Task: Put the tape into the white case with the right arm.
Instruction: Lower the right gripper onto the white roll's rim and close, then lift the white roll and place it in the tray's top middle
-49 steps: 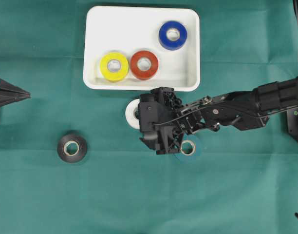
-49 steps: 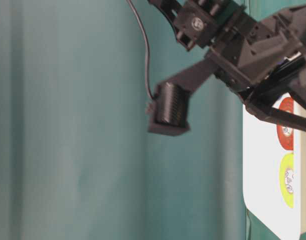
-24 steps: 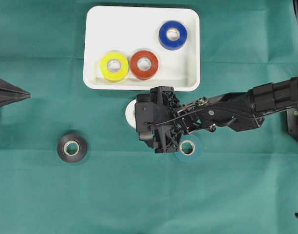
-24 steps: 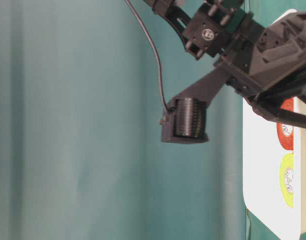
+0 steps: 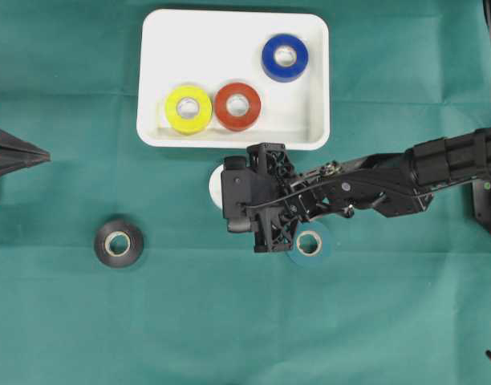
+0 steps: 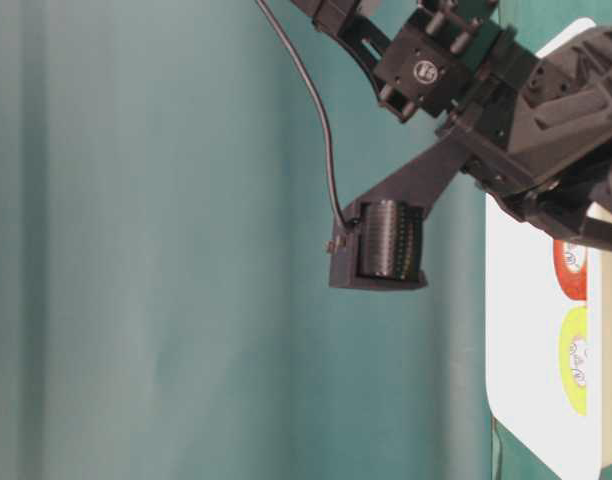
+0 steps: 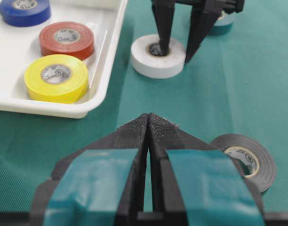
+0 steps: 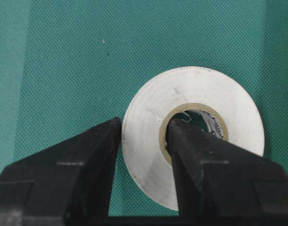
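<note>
The white tape (image 8: 193,136) lies flat beside the white case (image 5: 233,78); the right arm's fingers (image 8: 94,160) straddle its wall, one inside the core, clenching it

Six tape rolls (image 5: 237,106), one white case (image 5: 233,36), two end effectors (image 7: 175,52).

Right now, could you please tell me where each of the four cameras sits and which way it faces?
Overhead exterior: above, facing straight down at the white case, loose rolls and the right arm.
Table-level exterior: low, facing along the cloth; right arm close up, case edge behind.
Left wrist: on the left gripper, jaws together, facing the white roll and the right gripper.
Right wrist: above its own jaws, one fingertip inside the roll's core, one outside.
Shared: both wrist views show the white roll.
</note>
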Motion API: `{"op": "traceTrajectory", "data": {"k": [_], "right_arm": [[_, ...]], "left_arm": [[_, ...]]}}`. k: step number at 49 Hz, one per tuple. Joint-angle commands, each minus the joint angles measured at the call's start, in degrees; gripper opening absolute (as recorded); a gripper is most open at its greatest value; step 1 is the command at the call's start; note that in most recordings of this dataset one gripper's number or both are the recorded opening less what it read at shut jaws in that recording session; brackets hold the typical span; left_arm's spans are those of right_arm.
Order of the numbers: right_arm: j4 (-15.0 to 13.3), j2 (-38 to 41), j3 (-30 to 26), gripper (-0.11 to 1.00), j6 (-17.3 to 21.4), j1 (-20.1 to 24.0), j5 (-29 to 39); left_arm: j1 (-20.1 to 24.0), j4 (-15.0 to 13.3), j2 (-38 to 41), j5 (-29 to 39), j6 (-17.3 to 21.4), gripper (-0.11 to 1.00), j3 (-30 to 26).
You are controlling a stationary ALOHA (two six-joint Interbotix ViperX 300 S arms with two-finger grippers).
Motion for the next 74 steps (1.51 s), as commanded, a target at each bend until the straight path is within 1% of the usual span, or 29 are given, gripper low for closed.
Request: {"op": "traceTrajectory", "data": {"k": [1,9,17,26,31,38,46,63,69,74], "right_arm": [[0.0,-3.5,-1.1,0.03,0.1,0.6,0.0],[0.1,-7.6,-1.1,0.03,0.1,0.9,0.6],[0.1,-11.2,-1.1,0.03,0.1,1.0,3.8],[0.1,-11.7,-1.1,0.03,0.0,0.6,4.8],[-0.1,-11.7,-1.1,0.03,-0.1,-0.4,4.8],[-0.2,-11.7,-1.3,0.03,-0.5,-4.0,4.7],[-0.3,-11.7,-1.3,0.03,-0.6,-9.2,4.2],[-0.4,-10.5,-1.3,0.03,-0.6,-20.2,-0.9],[-0.4,-9.2,-1.3,0.03,-0.7,-22.9,-2.5],[-1.1,-8.2,-1.3,0.03,-1.1,-23.9,-3.3]], "left_arm": [[0.2,-0.1,0.4,-0.4,0.0,0.0,-0.7],[0.2,-0.1,0.4,-0.4,-0.1,0.0,-0.7],[0.2,-0.1,0.4,-0.4,0.0,0.0,-0.7],[0.2,-0.1,0.4,-0.4,0.0,0.0,-0.6],[0.2,-0.1,0.4,-0.4,0.0,0.0,-0.7],[0.2,-0.1,0.4,-0.4,0.0,0.0,-0.7],[0.2,-0.1,0.4,-0.4,0.0,0.0,-0.6],[0.2,-0.1,0.4,-0.4,0.0,0.0,-0.6],[0.2,-0.1,0.4,-0.4,0.0,0.0,-0.6],[0.2,-0.1,0.4,-0.4,0.0,0.0,-0.6]]}}
